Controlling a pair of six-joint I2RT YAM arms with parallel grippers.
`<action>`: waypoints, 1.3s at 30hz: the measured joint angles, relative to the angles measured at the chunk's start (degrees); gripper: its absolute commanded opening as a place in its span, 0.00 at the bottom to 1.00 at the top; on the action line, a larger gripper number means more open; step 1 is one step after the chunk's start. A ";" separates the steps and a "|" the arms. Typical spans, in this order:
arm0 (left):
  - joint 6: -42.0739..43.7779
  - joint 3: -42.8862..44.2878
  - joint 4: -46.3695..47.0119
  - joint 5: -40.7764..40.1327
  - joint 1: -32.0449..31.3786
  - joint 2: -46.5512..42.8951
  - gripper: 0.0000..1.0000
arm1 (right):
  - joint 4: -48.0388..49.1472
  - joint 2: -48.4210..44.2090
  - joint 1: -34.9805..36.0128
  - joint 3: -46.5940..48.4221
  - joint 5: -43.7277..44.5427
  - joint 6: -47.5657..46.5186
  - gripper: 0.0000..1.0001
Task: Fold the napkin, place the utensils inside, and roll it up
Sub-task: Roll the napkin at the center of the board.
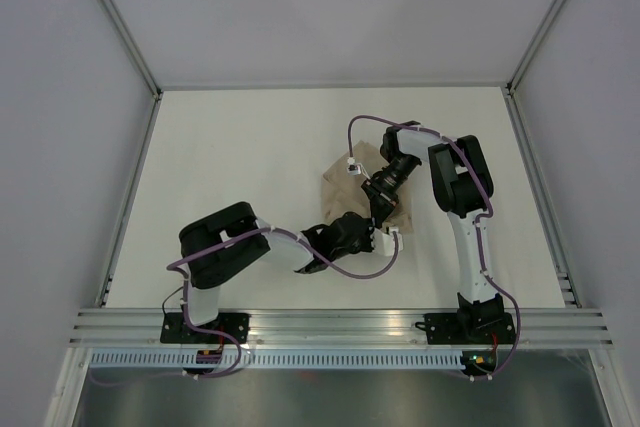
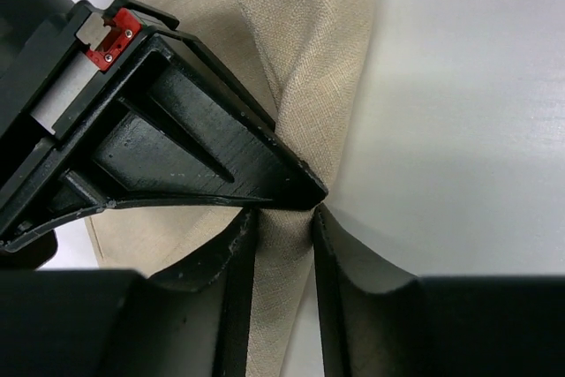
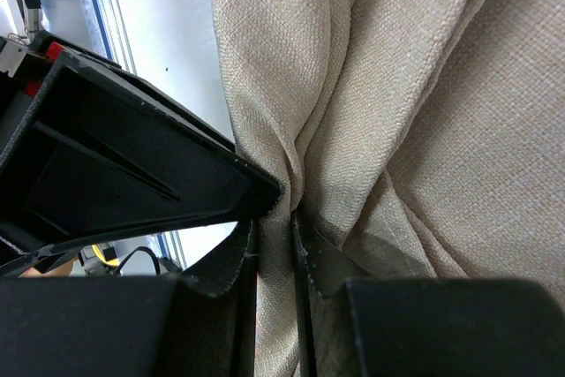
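The beige woven cloth napkin (image 1: 340,185) sits bunched mid-frame on the white table (image 1: 250,167). The left gripper (image 2: 282,222) and the right gripper (image 3: 275,218) each clamp a fold of it.

We see a white table (image 1: 250,167) walled by pale grey panels (image 1: 60,97), a ribbed aluminium rail (image 1: 340,325) along its near edge.

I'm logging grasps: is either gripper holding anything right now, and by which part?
Both hold the napkin. The left gripper pinches a raised fold of the cloth, and the right gripper pinches a bunched fold right beside it.
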 measured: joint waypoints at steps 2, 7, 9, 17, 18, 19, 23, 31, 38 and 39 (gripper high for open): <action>-1.07 0.04 0.26 -0.28 0.04 0.04 0.22 | -0.04 0.00 0.00 0.00 0.00 0.00 0.06; -2.75 -0.39 0.94 -0.70 -0.24 0.04 0.05 | -0.13 0.00 -0.11 0.00 -0.09 0.00 0.07; -3.91 -0.76 1.70 -0.61 -0.20 0.04 0.02 | -0.15 0.00 -0.11 -0.02 -0.11 0.00 0.09; -8.28 -1.64 2.54 2.95 1.20 -0.70 0.02 | -0.13 -0.13 -0.13 -0.31 -0.44 -0.02 0.30; -8.87 -1.73 2.54 3.78 1.53 -0.85 0.02 | 0.13 -0.48 -0.17 -0.63 -0.59 0.11 0.32; -9.79 -1.84 2.56 4.96 1.97 -1.05 0.02 | 0.48 -0.90 -0.22 -1.09 -0.68 0.22 0.35; -14.51 -2.10 2.97 10.93 4.02 -1.46 0.02 | 4.33 -5.18 -0.28 -4.72 0.04 1.42 0.48; -23.28 -2.25 3.65 22.86 9.29 -1.60 0.02 | 14.38 -14.16 -3.37 -6.82 -0.87 4.04 0.55; -30.29 -2.78 4.17 33.05 14.01 -1.53 0.02 | 24.57 -24.20 -10.03 -15.13 -2.75 5.35 0.57; -31.26 -2.78 4.17 34.62 14.71 -1.38 0.02 | 26.27 -26.10 -10.80 -17.53 -2.73 5.16 0.59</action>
